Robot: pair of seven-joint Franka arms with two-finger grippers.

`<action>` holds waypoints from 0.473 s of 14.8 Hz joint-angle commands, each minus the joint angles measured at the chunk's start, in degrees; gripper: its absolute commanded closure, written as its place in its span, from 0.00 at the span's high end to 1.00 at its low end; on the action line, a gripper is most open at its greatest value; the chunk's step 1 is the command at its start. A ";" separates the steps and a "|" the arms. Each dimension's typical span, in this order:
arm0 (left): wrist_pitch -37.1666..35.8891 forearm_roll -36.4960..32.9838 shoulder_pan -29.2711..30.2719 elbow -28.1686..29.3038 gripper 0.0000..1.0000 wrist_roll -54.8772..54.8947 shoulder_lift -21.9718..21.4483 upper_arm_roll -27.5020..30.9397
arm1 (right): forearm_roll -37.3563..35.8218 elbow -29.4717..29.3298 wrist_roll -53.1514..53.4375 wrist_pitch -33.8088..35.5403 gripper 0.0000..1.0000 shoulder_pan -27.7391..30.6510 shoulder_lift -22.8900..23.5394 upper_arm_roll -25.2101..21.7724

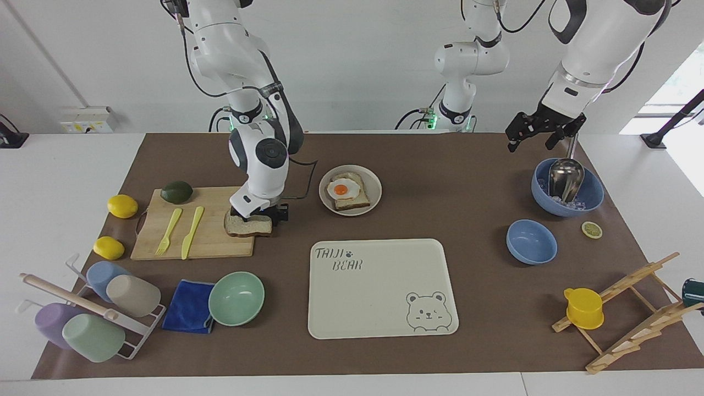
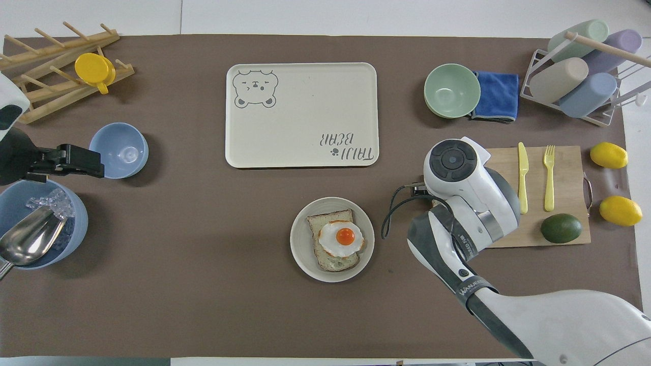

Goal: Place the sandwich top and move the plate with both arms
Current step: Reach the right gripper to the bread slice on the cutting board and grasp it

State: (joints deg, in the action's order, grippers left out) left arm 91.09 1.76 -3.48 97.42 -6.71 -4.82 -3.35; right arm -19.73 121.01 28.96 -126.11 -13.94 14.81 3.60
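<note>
Right tool (image 1: 263, 213) low on sandwich top (image 1: 247, 225) at cutting board's (image 1: 209, 242) three o'clock edge, grip unclear, left tool (image 1: 542, 133) wide over ice bowl (image 1: 591, 192), one plate (image 1: 375, 190), two lemons (image 1: 122, 206)

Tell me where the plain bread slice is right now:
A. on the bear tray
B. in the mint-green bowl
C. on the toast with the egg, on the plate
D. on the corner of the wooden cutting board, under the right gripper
D: in the facing view the plain bread slice lies on the corner of the cutting board with the right gripper low over it, while the plate holds only the egg toast.
</note>
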 commanded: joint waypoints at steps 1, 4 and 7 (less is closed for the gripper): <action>-0.21 0.09 0.58 0.32 1.00 0.29 -0.72 -0.25 | -2.50 0.37 -0.92 0.60 0.99 0.66 0.04 0.44; -0.21 0.09 0.58 0.32 1.00 0.38 -0.72 -0.25 | -4.17 -0.42 -0.92 2.80 0.98 0.40 0.04 0.53; -0.21 0.09 0.58 0.32 1.00 0.38 -0.72 -0.25 | -4.79 -0.69 -0.92 3.59 0.78 0.40 0.04 0.97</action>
State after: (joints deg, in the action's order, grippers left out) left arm 91.09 1.76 -3.48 97.42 -6.71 -4.82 -3.35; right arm -22.97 120.49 28.91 -123.71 -14.07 14.78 3.93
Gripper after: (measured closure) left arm 0.000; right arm 0.119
